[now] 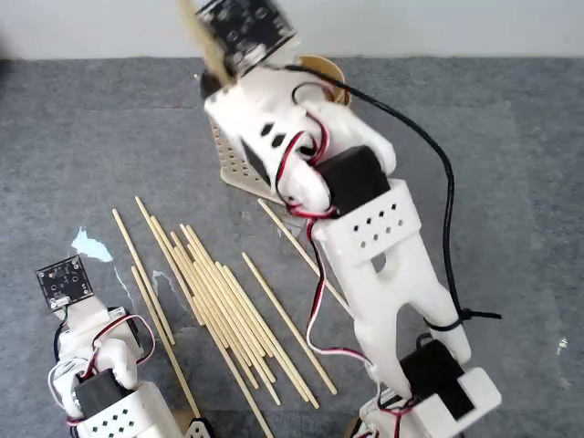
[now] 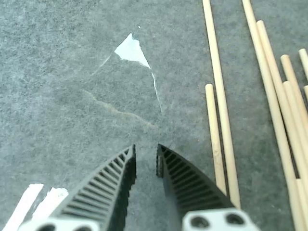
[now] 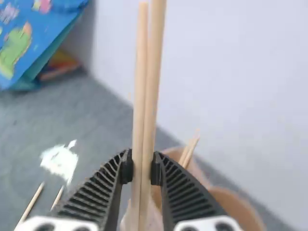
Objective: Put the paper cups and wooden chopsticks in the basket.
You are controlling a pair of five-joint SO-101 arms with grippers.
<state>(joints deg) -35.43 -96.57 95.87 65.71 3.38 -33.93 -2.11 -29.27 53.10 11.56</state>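
Step in hand (judged): delivery of chopsticks to the basket, drop not yet made.

- Right arm [image 1: 365,237]: stretched over the basket [image 1: 239,162] and covering most of it. A strip of perforated white wall shows.
- Grey mat [image 1: 511,182]: the basket stands on it.
- Loose chopsticks [image 1: 224,306]: a fanned pile on the mat, near the basket on its arm-base side. One or two strays lie closer to the basket. Much of the task is left.
- Paper cup [image 1: 330,73]: brown rim showing just beside the basket's far side, under the arm.
- Right gripper [image 3: 141,166]: jaws pinched on two held chopsticks [image 3: 147,72]. The sticks stand near upright above the basket.
- Left gripper [image 2: 146,161]: jaws a narrow gap apart, nothing between them. It hangs low over bare mat, well apart from the basket, beside the loose pile.
- Tear in the mat [image 2: 132,50]: just ahead of the left gripper.

Next move (judged): lower the sticks' bottom ends inside the basket wall, then part the jaws. Risks are a stick catching on the rim or tipping out past the cup.

Unclear:
- Whether the cup sits in the basket or beside it.
- How many cups there are.
- The basket's contents. A few stick tips [image 3: 190,149] rise by the cup rim, holder unknown.
- The held sticks' lower ends are hidden.
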